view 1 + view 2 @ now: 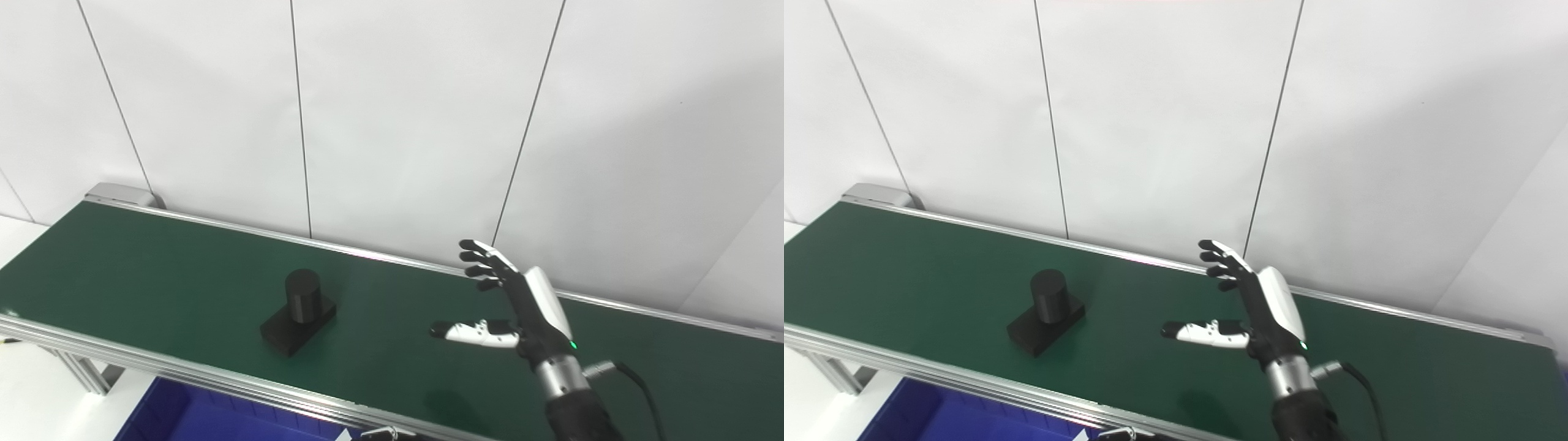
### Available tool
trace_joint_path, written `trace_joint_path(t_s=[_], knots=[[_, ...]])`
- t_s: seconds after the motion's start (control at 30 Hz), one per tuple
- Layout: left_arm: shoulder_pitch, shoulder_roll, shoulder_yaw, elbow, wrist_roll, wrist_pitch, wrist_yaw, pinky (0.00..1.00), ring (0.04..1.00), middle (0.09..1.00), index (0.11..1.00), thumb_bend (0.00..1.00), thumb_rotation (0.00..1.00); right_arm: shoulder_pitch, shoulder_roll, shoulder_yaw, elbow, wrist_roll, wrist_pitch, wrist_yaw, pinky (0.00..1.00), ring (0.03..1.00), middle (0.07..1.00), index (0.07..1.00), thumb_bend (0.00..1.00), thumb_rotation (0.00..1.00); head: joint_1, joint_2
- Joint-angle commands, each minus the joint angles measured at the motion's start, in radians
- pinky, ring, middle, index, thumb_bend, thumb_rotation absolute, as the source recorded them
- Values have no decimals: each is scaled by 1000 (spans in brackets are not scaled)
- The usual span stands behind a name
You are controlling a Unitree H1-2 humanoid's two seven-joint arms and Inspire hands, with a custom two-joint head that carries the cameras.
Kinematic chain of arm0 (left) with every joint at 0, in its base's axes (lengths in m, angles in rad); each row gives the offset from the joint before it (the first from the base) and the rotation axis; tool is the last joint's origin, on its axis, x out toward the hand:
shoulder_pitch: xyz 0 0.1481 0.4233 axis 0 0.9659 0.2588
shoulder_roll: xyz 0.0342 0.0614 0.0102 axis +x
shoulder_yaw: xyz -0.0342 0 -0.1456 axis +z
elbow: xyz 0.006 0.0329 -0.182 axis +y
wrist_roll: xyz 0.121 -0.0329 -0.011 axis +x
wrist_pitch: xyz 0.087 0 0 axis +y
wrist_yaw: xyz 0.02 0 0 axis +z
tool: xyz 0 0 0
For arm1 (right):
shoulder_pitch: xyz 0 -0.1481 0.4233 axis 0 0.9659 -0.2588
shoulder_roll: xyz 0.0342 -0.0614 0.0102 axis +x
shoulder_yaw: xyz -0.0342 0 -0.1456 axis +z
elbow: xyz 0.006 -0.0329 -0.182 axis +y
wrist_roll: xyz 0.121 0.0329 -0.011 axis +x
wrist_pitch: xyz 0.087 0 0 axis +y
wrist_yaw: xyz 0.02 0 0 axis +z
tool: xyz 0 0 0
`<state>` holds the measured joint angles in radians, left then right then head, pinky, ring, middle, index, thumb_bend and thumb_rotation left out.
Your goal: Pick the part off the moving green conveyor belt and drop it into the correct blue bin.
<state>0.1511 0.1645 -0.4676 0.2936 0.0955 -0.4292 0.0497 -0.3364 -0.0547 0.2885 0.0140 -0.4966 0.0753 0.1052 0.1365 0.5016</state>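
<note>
A black part [298, 312], an upright cylinder on a flat block, sits on the green conveyor belt [153, 269].

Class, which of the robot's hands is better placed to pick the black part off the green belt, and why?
Right. The open right hand hovers over the green conveyor belt beside the black cylinder-on-block part; only a bit of the left hand is visible.

part [298, 312]: 1 | conveyor belt [153, 269]: 1 | blue bin [177, 416]: 1 | hand [527, 306]: 2

1. The right hand [523, 306] has black fingers, a white back plate and a white-shelled thumb.
2. A small green light [573, 345] glows near its silver wrist cuff [560, 372].
3. A black cable [637, 383] plugs into that cuff.
</note>
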Motion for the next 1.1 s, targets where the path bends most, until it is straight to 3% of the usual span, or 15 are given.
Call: trace_joint_path(t_s=[0.0,0.33,0.47,0.67,0.8,1.07], knots=[[-24,6,-11,-14,16,-41,34,623,678,700,692,1000,184,-66,27,12,9,-11,17,-4,663,753,801,854,912,469,1,3],[-23,3,-26,-20,10,-41,56,580,624,662,667,1000,171,-154,63,50,148,-39,-1,-22,642,744,814,848,940,498,-5,13],[-21,4,-33,-24,12,-41,71,569,614,655,662,1000,172,-178,79,65,185,-51,30,-9,652,739,807,857,934,493,-5,15],[-4,17,-45,-52,24,-41,72,573,632,679,677,1000,199,-209,107,87,254,-62,44,-19,633,738,815,852,929,468,-10,25],[17,25,-48,-80,25,-41,75,573,639,687,674,1000,193,-234,122,104,303,-68,45,-18,688,774,836,858,923,461,-14,33],[58,32,-44,-126,37,-41,80,569,641,693,678,1000,184,-284,162,146,427,-90,57,-22,641,751,834,866,925,481,-19,52]])
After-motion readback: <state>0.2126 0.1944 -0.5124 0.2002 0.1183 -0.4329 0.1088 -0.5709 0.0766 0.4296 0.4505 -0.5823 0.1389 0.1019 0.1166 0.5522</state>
